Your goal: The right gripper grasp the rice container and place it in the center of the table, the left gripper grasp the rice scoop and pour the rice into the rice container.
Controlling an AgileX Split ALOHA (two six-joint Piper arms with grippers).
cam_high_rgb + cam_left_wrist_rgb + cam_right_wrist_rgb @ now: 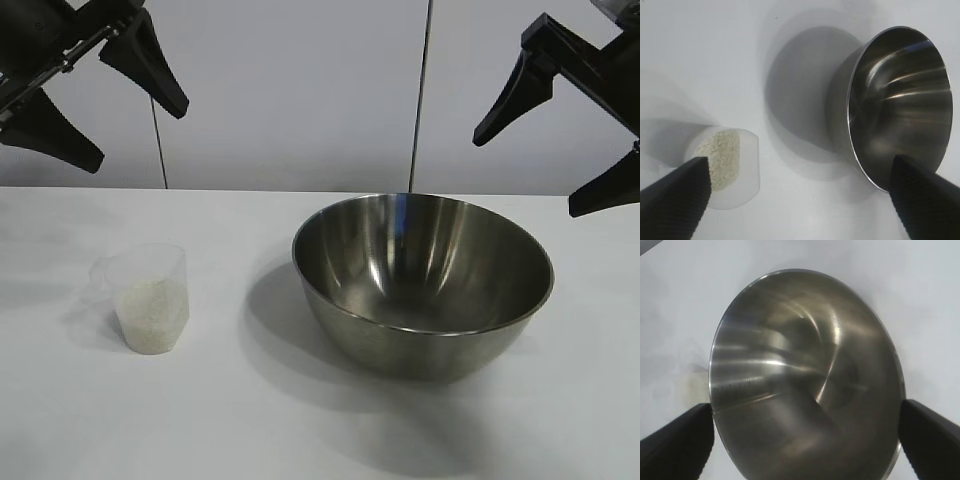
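Exterior view: shiny steel rice container (423,290) sits empty; left gripper (95,92) and right gripper (545,160) fingers spread.

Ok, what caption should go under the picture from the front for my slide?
Both open grippers, left gripper and right gripper, hang above a rice scoop and empty rice container.

We see the rice container (423,283) standing upright on the table (250,420), right of its middle. The rice scoop (146,297) stands well apart nearer the left edge, holding rice (152,316). Above the far corners hang our left gripper (143,133) and right gripper (524,175), both spread wide, holding nothing.
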